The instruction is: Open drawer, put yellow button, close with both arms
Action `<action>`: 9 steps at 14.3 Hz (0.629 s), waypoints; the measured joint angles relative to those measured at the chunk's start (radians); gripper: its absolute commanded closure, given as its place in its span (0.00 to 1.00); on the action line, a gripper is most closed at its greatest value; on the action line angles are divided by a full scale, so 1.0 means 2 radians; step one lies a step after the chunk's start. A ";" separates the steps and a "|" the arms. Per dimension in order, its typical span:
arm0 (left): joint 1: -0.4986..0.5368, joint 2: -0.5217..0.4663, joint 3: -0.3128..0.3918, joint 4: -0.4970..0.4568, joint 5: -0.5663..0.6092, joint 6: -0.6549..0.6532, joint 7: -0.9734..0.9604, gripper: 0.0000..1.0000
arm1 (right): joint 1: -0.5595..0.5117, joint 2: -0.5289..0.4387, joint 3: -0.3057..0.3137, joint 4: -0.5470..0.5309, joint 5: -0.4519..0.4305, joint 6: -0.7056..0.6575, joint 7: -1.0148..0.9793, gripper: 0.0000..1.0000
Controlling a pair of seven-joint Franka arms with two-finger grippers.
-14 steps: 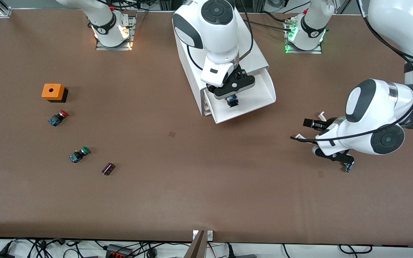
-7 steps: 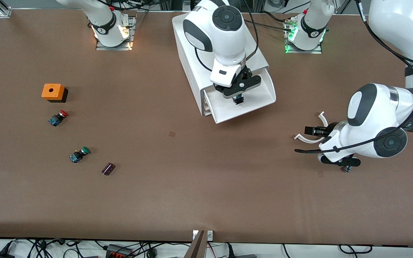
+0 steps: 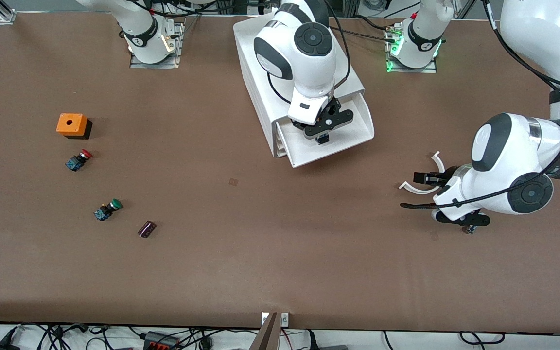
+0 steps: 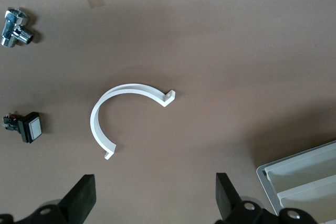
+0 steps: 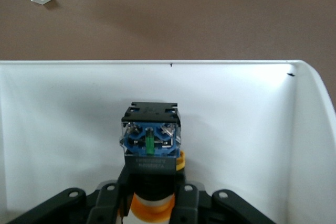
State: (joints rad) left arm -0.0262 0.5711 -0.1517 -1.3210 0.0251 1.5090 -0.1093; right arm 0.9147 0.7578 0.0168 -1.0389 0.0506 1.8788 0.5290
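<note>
My right gripper (image 3: 323, 130) hangs over the pulled-out drawer (image 3: 358, 133), fingers clamped on the yellow button (image 5: 151, 148), whose blue base faces the drawer's smooth white front wall. My left gripper (image 4: 152, 203) waits spread wide above the brown table (image 3: 260, 253), over a curved white plastic clip (image 4: 123, 114), near a chrome fitting (image 4: 14, 27).

Brown table (image 3: 260, 262) — tangled cables (image 3: 66, 336) along its nearest edge.
</note>
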 measured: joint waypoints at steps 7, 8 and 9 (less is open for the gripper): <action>0.000 0.000 0.000 0.001 0.000 0.001 0.000 0.00 | 0.001 -0.001 0.006 0.011 0.000 0.005 0.034 0.00; 0.000 0.000 -0.002 0.002 0.000 0.005 0.000 0.00 | 0.000 -0.001 0.006 0.020 0.000 0.003 0.042 0.00; -0.001 0.000 -0.004 0.003 -0.002 0.014 0.000 0.00 | -0.003 -0.004 0.006 0.031 0.000 -0.004 0.049 0.00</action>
State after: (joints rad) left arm -0.0282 0.5711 -0.1592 -1.3148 0.0203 1.5371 -0.1098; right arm 0.9082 0.7504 0.0279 -0.9768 0.0506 1.8715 0.6269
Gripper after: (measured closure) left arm 0.000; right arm 0.022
